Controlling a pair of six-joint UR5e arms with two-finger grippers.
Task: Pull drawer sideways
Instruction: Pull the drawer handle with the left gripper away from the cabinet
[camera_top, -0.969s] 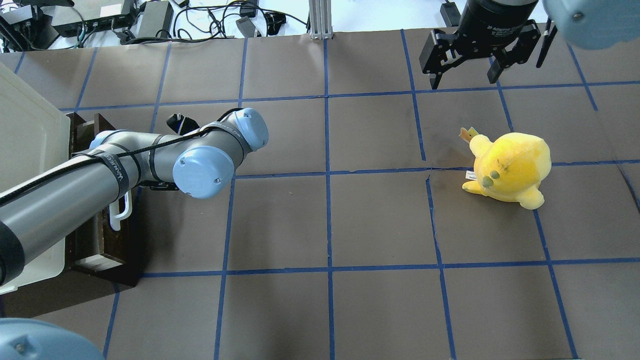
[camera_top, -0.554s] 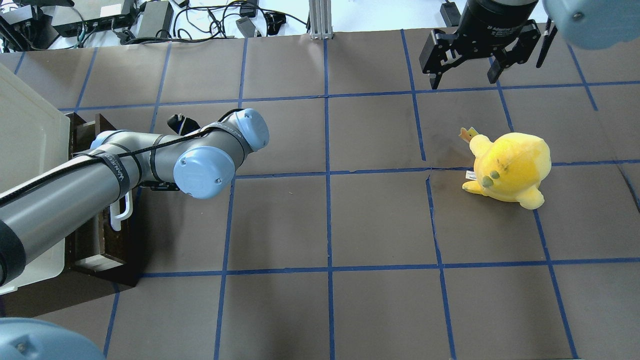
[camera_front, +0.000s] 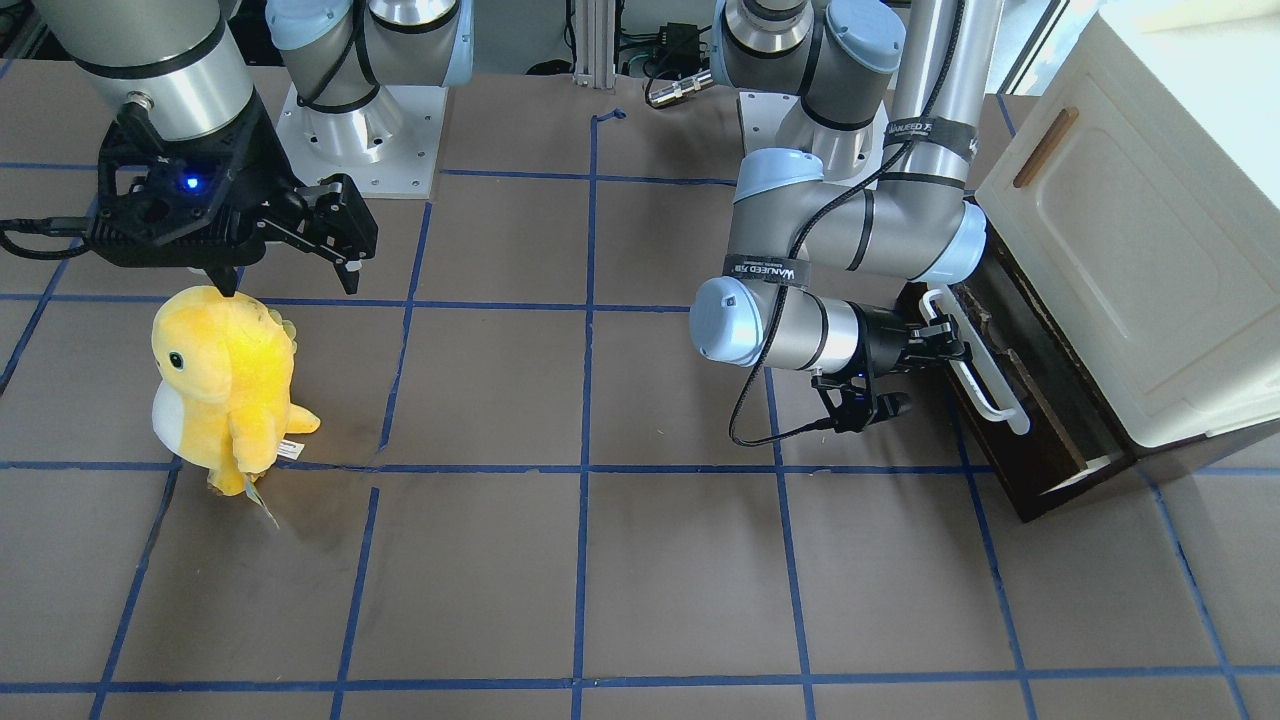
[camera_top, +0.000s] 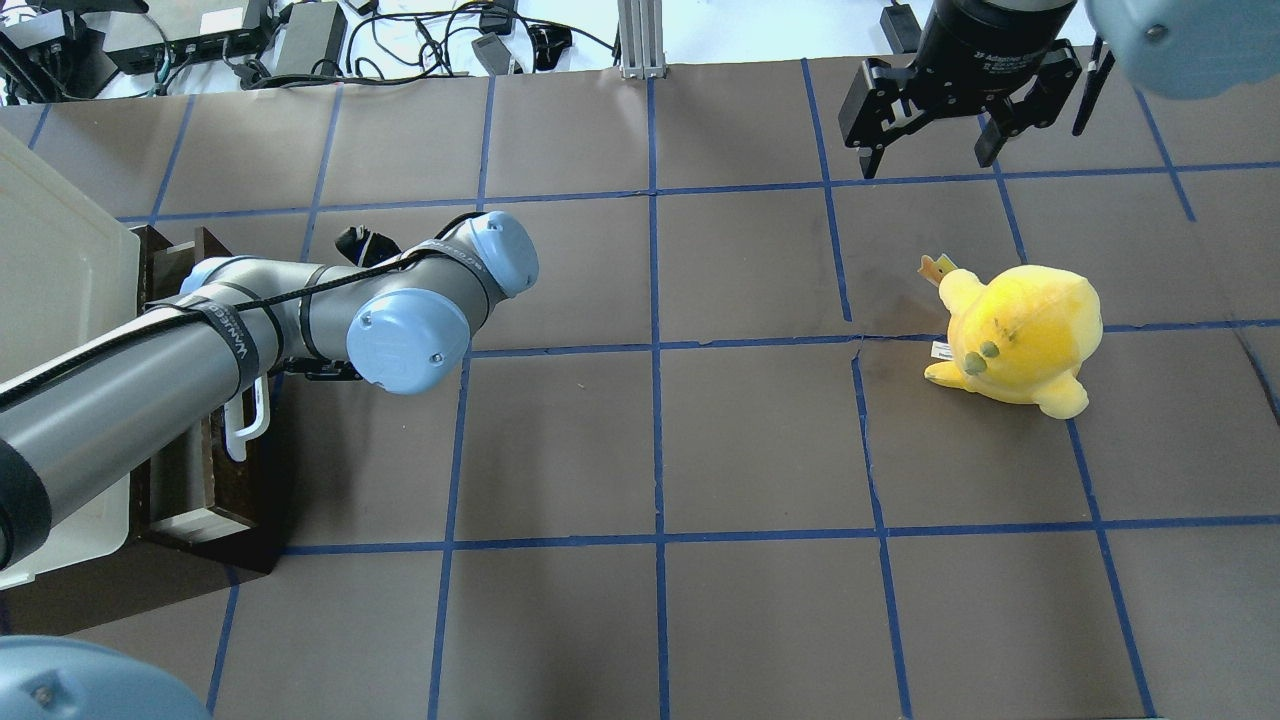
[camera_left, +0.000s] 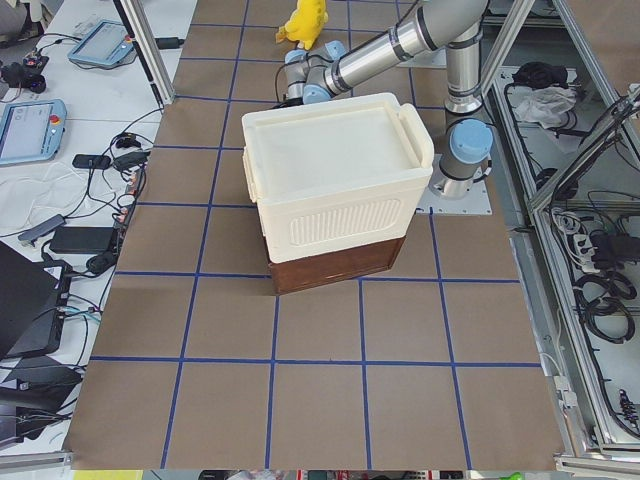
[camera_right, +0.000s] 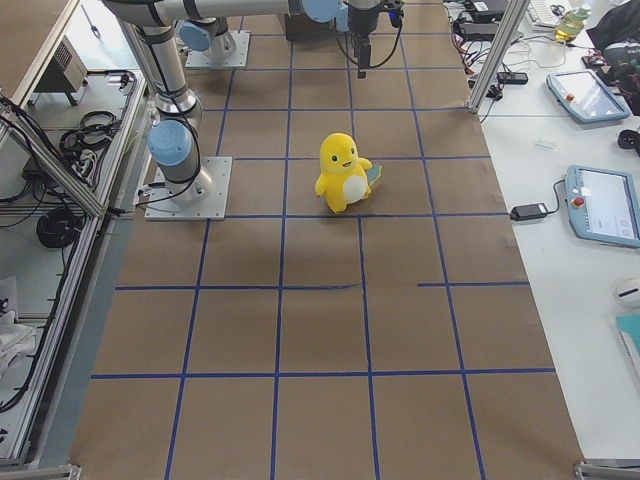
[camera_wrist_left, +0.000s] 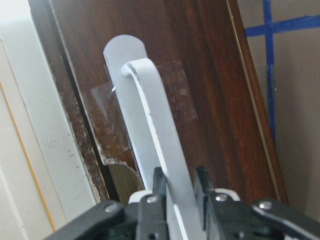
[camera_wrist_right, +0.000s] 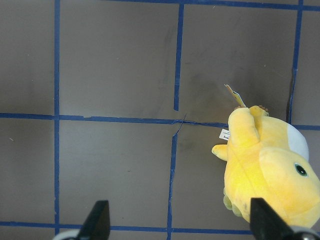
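The dark brown drawer (camera_front: 1045, 410) sticks a little way out from under the cream cabinet (camera_front: 1130, 250), and its pale side edge shows. Its long white bar handle (camera_front: 978, 365) runs along the front. My left gripper (camera_front: 935, 340) is shut on this handle. In the left wrist view both fingers hold the white bar (camera_wrist_left: 150, 115) between them. In the overhead view the drawer (camera_top: 215, 480) and handle (camera_top: 247, 425) show partly under my left arm. My right gripper (camera_top: 930, 150) is open and empty, far off at the back right.
A yellow plush toy (camera_top: 1020, 335) stands on the brown paper below my right gripper (camera_front: 285, 275) and also shows in the right wrist view (camera_wrist_right: 265, 170). The cabinet has a door with a small wooden handle (camera_front: 1045, 147). Blue tape lines grid the table.
My left arm has shifted slightly away from the cabinet, and the drawer and its handle have slid out a little with it. The right arm has not moved.
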